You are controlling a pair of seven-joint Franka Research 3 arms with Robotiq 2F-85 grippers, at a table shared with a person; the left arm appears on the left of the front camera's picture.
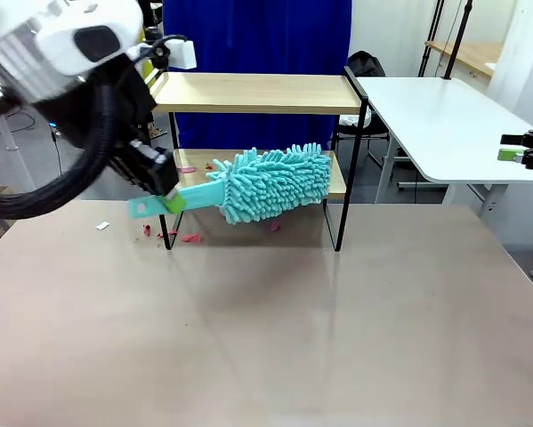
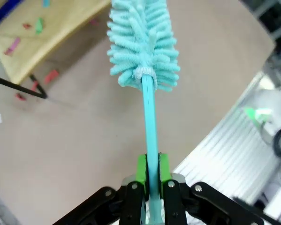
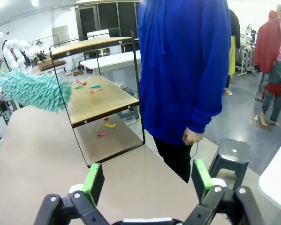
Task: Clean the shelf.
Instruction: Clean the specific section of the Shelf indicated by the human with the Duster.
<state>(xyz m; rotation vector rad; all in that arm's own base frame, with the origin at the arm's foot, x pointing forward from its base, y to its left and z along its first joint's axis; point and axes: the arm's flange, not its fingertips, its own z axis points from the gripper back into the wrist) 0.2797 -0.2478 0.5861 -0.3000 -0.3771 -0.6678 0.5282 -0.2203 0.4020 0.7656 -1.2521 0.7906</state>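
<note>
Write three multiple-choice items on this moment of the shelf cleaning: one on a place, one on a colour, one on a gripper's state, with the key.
1. Where do the coloured scraps lie?
A. On the top board
B. On the floor beyond the table
C. On the lower board and on the table by the shelf

2. What colour is the duster?
A. Teal
B. Red
C. Yellow

3. How is the left gripper?
A. Open and empty
B. Shut on the duster's handle
C. Shut on a shelf leg

Key:
1 C, scraps show on the lower board and on the table near the shelf's front leg.
2 A, the fluffy head and the handle are both teal.
3 B, the green pads clamp the handle in the left wrist view.
</note>
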